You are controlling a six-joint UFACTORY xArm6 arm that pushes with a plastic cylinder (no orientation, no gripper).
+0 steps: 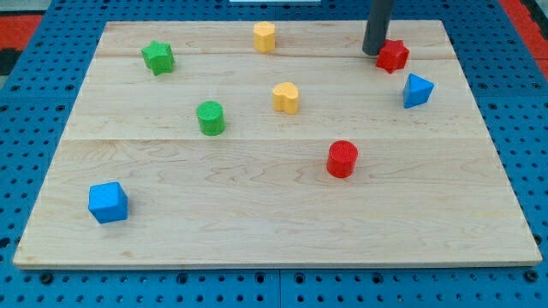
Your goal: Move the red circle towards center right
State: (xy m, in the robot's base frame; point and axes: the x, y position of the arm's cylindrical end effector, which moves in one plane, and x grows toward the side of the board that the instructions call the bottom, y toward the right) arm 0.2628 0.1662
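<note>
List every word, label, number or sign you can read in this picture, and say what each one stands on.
None: no text, number, label or sign is readable anywhere.
The wooden board is bare wood grain.
The red circle and the other coloured blocks carry no markings.
The blue pegboard around the board shows only holes.
My tip, beside the red star, is plain and dark.

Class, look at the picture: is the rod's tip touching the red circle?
Apart. The camera view shows my tip near the view's top right, beside the red star, with bare board between it and the red circle.
</note>
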